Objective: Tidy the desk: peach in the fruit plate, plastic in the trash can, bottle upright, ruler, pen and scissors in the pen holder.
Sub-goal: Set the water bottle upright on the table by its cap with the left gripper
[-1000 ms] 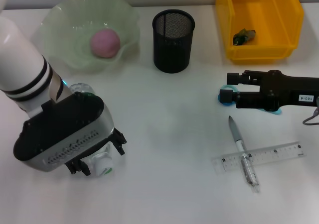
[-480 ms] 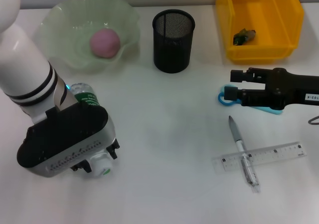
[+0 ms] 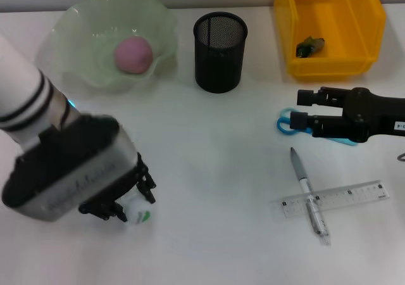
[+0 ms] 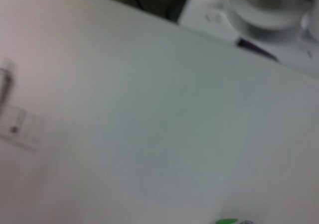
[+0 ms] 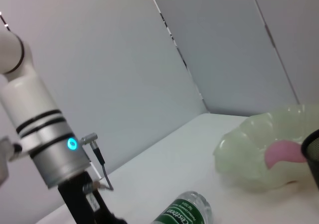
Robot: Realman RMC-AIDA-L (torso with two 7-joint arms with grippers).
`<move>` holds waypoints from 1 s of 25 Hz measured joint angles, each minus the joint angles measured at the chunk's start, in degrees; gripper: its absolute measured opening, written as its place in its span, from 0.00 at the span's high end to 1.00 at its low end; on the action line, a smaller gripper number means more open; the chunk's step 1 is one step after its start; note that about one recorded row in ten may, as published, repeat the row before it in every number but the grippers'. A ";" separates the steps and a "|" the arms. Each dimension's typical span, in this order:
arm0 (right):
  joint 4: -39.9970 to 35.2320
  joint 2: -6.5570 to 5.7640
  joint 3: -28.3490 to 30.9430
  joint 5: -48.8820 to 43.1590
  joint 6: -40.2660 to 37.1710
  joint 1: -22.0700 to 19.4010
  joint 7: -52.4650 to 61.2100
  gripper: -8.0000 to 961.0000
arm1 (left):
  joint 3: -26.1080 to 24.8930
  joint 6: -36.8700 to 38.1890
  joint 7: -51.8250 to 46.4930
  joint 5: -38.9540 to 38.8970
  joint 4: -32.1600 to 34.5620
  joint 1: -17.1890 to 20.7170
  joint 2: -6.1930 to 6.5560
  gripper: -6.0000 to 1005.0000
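My left gripper (image 3: pixel 123 199) is at the front left, closing on the clear bottle with a green label; only its white cap end (image 3: pixel 136 216) shows below the fingers. The right wrist view shows the bottle (image 5: pixel 182 211) tilted low over the table. My right gripper (image 3: pixel 304 107) is open, its fingers over the blue scissors (image 3: pixel 285 121) that lie on the table. A pen (image 3: pixel 307 193) lies across a clear ruler (image 3: pixel 345 196) at the front right. The pink peach (image 3: pixel 133 54) sits in the green fruit plate (image 3: pixel 76 31). The black mesh pen holder (image 3: pixel 219 44) stands at the back centre.
A yellow bin (image 3: pixel 329 66) at the back right holds a small dark piece of plastic (image 3: pixel 310 45). The plate (image 5: pixel 249 154) and peach (image 5: pixel 284 152) also show in the right wrist view, with my left arm (image 5: pixel 45 129) beside them.
My left gripper has tilted over the bottle, whose far end no longer shows behind it. My right gripper has barely moved; the scissors stay put.
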 joint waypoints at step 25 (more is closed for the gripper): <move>-1.91 -0.92 -0.19 -0.39 -8.89 -1.87 -4.95 0.20 | -52.62 2.90 -36.65 -17.88 -24.67 -10.58 1.05 0.55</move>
